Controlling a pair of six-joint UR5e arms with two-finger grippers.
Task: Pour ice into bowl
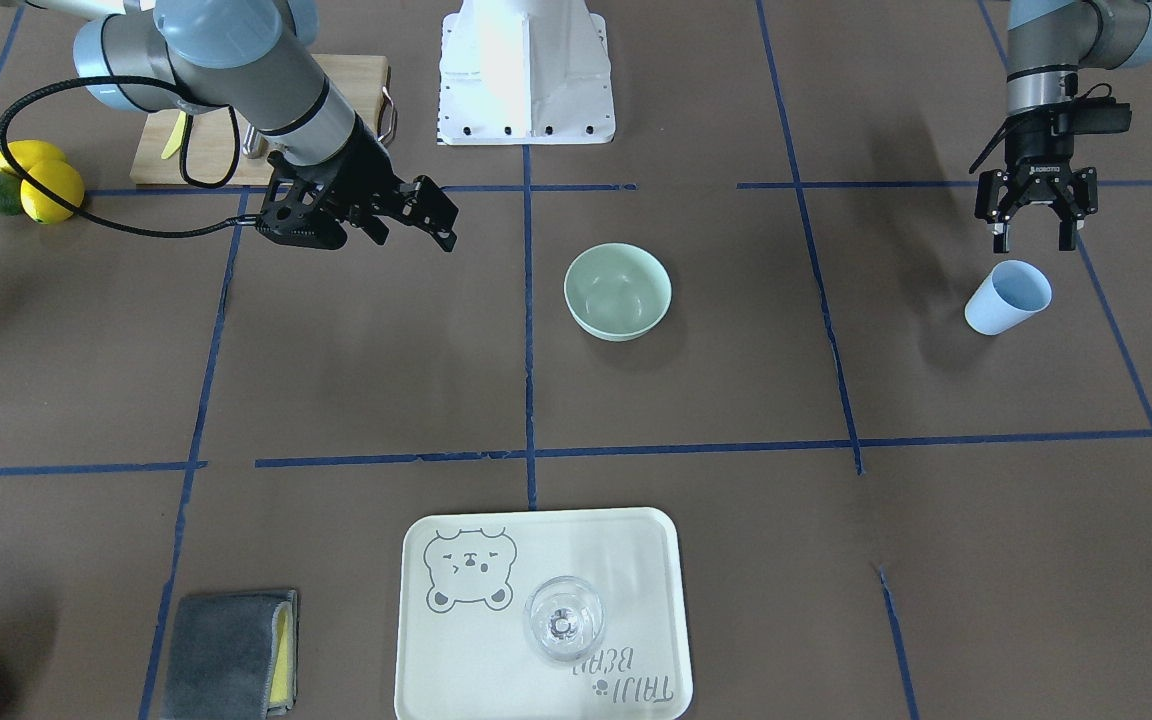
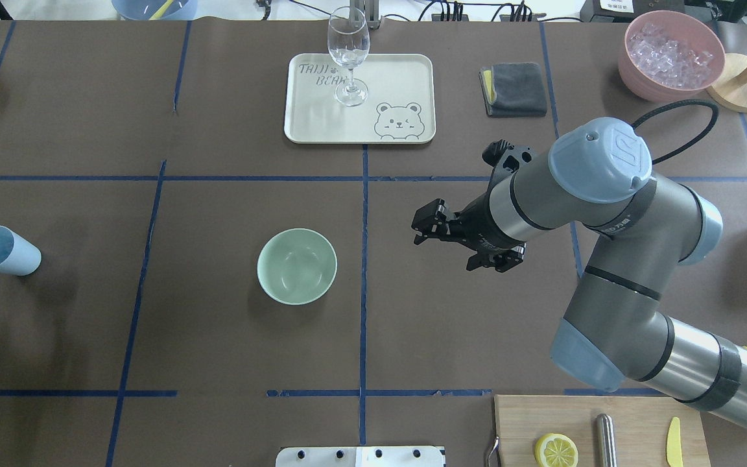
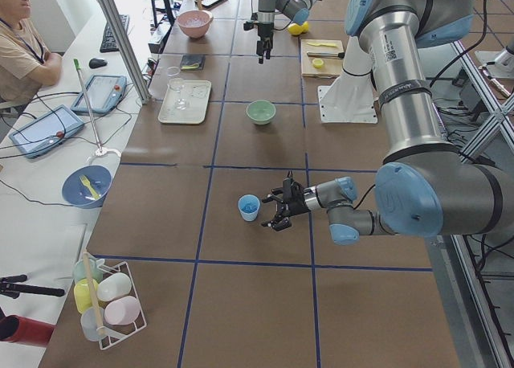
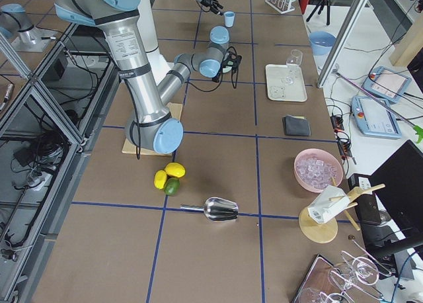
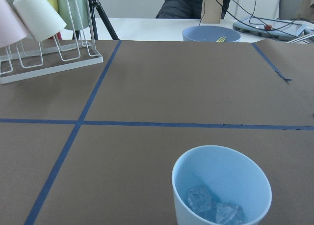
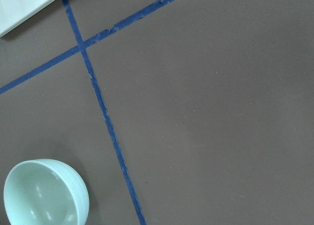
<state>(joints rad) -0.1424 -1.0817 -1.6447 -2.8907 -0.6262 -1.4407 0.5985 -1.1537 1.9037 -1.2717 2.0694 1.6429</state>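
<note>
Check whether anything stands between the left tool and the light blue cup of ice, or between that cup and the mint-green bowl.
Nothing visible does. The open left tool hangs beside the light blue plastic cup holding the clear ice cubes; only bare brown table and blue tape lines lie between it and the round mint-green bowl.

A brown-covered worktop (image 2: 88,324) is ruled into squares by blue tape lines (image 2: 364,311). A white side table (image 3: 44,191) runs along one long edge, with an aluminium post (image 3: 120,42) rising between them. Opposite, a metal frame (image 4: 49,96) stands over a grey floor (image 4: 26,207) with tangled cables (image 4: 30,151)
</note>
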